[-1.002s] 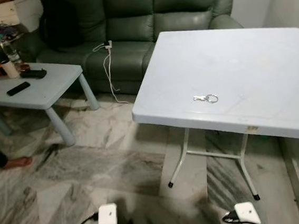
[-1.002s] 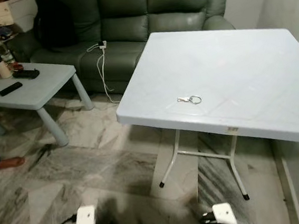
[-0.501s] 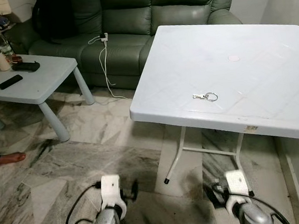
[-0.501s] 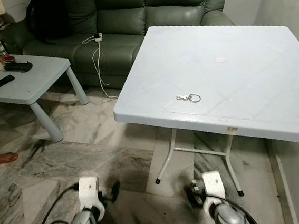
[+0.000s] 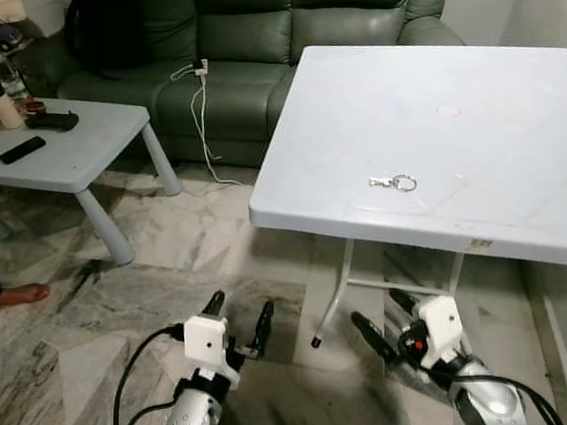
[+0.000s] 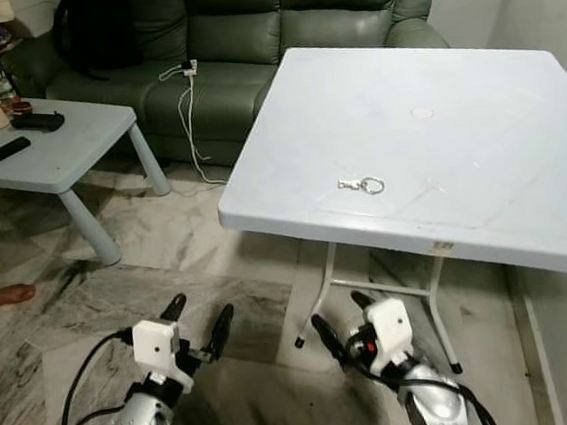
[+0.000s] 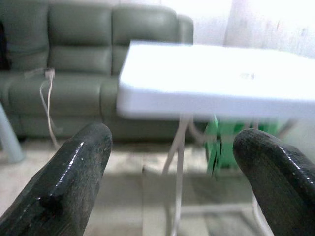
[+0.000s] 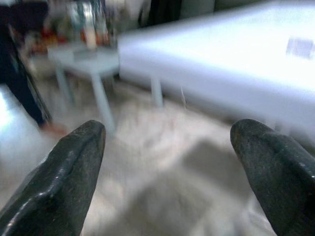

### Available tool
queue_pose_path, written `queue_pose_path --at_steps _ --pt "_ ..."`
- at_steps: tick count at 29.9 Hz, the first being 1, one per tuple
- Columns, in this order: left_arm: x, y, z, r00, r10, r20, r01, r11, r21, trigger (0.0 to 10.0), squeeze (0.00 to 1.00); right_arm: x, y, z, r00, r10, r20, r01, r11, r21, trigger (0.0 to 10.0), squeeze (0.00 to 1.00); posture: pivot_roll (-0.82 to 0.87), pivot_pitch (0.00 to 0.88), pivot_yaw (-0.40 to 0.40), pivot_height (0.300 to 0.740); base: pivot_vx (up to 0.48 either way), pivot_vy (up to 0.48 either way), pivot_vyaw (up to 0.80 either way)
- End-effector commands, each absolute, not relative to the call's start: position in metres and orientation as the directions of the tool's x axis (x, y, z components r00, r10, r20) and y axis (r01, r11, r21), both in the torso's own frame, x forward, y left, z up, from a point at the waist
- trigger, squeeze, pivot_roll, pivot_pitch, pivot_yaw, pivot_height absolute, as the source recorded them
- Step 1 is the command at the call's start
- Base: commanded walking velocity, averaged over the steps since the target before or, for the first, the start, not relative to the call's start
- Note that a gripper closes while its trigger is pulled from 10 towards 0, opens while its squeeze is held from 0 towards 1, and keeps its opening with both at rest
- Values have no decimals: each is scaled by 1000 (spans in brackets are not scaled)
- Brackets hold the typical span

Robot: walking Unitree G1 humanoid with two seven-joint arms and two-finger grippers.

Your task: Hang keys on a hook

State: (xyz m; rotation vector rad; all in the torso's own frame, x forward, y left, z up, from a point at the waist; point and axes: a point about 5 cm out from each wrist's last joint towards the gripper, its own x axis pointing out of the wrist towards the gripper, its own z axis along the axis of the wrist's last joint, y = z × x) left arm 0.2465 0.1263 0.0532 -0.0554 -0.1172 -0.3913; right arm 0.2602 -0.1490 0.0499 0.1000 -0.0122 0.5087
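A small set of keys on a ring (image 5: 393,182) lies near the front edge of the white folding table (image 5: 474,104). My left gripper (image 5: 238,317) is raised to about table-top height, left of the table's legs, fingers open and empty. My right gripper (image 5: 386,320) is in front of the table's front edge, about level with the top, fingers apart with nothing between them. In the left wrist view the table's edge (image 7: 206,101) sits between the two black fingers (image 7: 74,182). The right wrist view is blurred.
A dark green sofa (image 5: 276,32) stands behind the table, a white cable (image 5: 200,110) trailing off its seat. A low grey table (image 5: 47,155) at the left carries a remote, bottle and cup. A person's foot (image 5: 15,296) rests on the floor at far left.
Both arms have lifted up and forward into view, and their black fingers now show spread apart. The camera has shifted slightly; the keys have stayed put on the table.
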Motion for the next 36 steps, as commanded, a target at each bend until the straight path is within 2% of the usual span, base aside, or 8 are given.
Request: queue_pose_path --at_steps 1,4,9,15,16,25,33,36 --pt "263 123 85 899 -376 225 392 919 -33 10000 0 283 -144 87 875 454 168 -476 872 119 10000 0 14 0 -40 740 0 0 0" --pt "280 125 114 902 -295 316 333 940 -72 10000 0 301 -138 113 887 387 254 -428 893 136 10000 0 20 0 -41 740 0 0 0" --pt "283 131 126 922 -209 326 258 959 -114 10000 0 302 -138 119 913 322 249 -365 919 151 10000 0 24 0 -43 740 0 0 0" --pt "284 143 110 982 -61 180 84 989 -120 10000 0 298 -139 114 941 285 184 -308 944 116 10000 0 23 0 -47 740 0 0 0" --pt "285 149 105 990 -4 139 19 994 -108 10000 0 298 -142 108 951 269 152 -285 953 99 10000 0 26 0 -48 740 0 0 0" --pt "291 162 120 986 22 163 -5 995 -104 10000 0 299 -153 110 965 229 126 -238 969 62 10000 0 19 0 -48 740 0 0 0" --pt "299 175 125 989 58 139 -27 976 -214 10000 0 301 -157 114 971 203 122 -209 977 40 10000 0 9 0 -41 740 0 0 0" --pt "299 175 126 988 59 141 -25 973 -231 10000 0 300 -158 114 974 193 121 -199 979 39 10000 0 7 0 -39 740 394 0 0"
